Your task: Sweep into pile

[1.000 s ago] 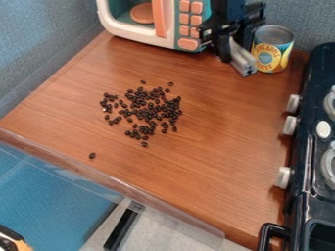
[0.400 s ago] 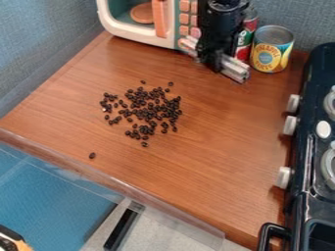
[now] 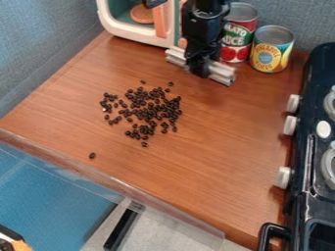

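The black gripper (image 3: 200, 64) hangs over the back of the wooden counter, in front of the toy microwave and the cans. It is shut on a silvery-grey ridged bar (image 3: 223, 73), which sticks out on both sides of it. Dark beans (image 3: 152, 111) lie in a loose, scattered patch left of the counter's middle, nearer the camera than the bar and apart from it. One stray bean (image 3: 92, 155) lies near the counter's front left edge.
At the back left stands a white and teal toy microwave (image 3: 121, 32). Behind and right of the gripper are a red can (image 3: 239, 35) and a yellow can (image 3: 271, 53). A dark toy stove (image 3: 314, 162) lines the right side; a clear rim (image 3: 111, 180) edges the front.
The gripper and its bar have moved left, with the bar now turned broadside to the view. The red can has come into sight behind them. The beans lie as before.
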Controlling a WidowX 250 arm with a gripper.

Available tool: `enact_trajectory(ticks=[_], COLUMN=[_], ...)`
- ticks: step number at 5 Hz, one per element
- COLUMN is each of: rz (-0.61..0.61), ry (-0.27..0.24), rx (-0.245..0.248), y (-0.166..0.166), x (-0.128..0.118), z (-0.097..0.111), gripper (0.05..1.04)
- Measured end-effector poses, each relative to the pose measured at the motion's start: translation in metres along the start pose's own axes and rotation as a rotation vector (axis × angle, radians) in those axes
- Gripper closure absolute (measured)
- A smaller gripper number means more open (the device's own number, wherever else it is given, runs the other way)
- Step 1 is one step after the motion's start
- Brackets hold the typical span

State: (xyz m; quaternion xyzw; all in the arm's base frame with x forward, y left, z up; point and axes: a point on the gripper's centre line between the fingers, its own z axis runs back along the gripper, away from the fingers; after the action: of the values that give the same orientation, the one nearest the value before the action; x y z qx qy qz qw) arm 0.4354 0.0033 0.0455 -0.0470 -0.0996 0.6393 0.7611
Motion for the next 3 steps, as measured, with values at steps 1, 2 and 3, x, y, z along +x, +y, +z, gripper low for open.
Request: enact_trajectory(ticks=[1,2,3], rz=[-0.002,0.015,0.004], ry=[-0.012,-0.020,-0.027], rx=[-0.011,-0.008,-0.005], y=[-0.003,0.000,0.002], x=[0.011,0.027,0.028], z=[-0.001,-0.007,-0.010], gripper=[0.703,0.703,0.703])
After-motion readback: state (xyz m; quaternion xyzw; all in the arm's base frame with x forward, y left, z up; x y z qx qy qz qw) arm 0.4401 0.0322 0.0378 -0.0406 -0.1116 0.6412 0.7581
